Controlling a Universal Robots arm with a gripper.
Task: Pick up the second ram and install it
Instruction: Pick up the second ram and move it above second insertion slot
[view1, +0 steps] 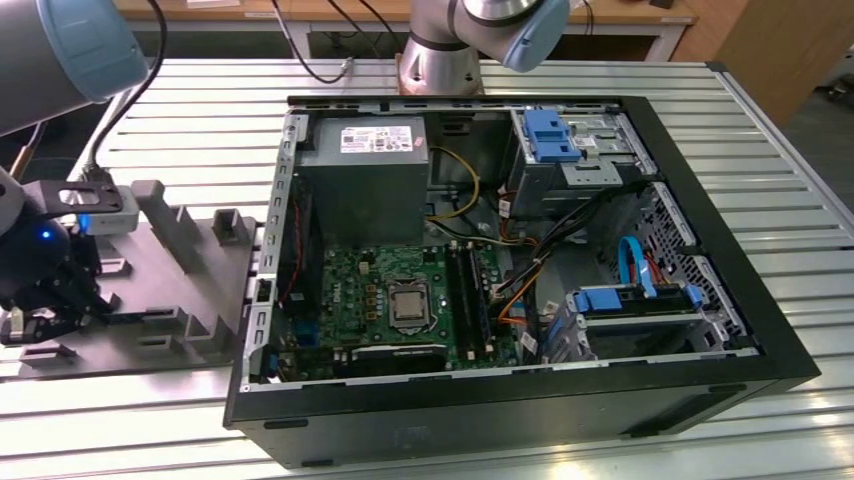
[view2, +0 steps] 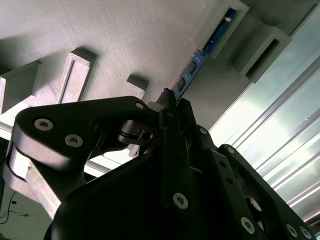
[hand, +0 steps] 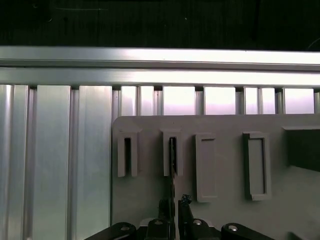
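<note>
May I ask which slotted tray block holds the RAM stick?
The block in line with the claw; the second ram stands edge-on in its slot.

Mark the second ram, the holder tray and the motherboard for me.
second ram (view2: 199, 61): second wrist view, blue board face.
holder tray (hand: 229, 165): first wrist view, bare grey base.
motherboard (view1: 363, 280): exterior view, green board surface.

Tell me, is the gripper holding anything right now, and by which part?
The gripper is not yet holding the memory stick, with its fingers on either side of the end nearest the wrist. The far end sits in a slot of the grey holder.
</note>
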